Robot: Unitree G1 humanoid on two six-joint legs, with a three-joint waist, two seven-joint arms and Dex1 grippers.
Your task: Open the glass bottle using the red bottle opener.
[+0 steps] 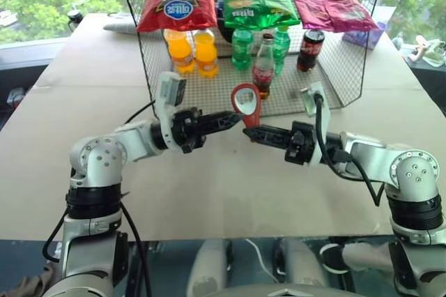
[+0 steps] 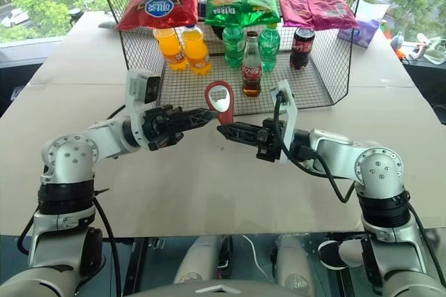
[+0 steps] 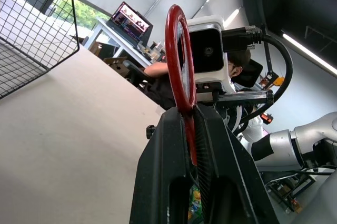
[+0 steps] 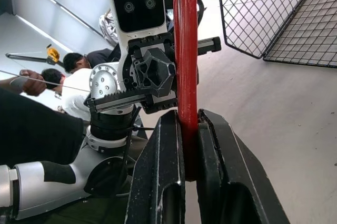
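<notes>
Both grippers meet at the centre of the head views, each clamped on the red bottle opener [image 1: 246,104]. The left gripper [image 1: 235,119] comes in from the left, its fingers pinched on the opener's handle — the left wrist view shows the red edge squeezed between the two black fingers [image 3: 160,176]. The right gripper [image 1: 249,132] comes in from the right, closed on the handle's lower end. The opener stands upright between them, ring head on top, held above the tan table [image 1: 209,192].

Just above it in the frame stands the glass bottle [image 1: 263,67], upright on the floor of the wire rack [image 1: 209,91], between green bottles [image 1: 242,49], with orange bottles [image 1: 194,51] to its left — and snack bags [image 1: 177,1] along the top.
</notes>
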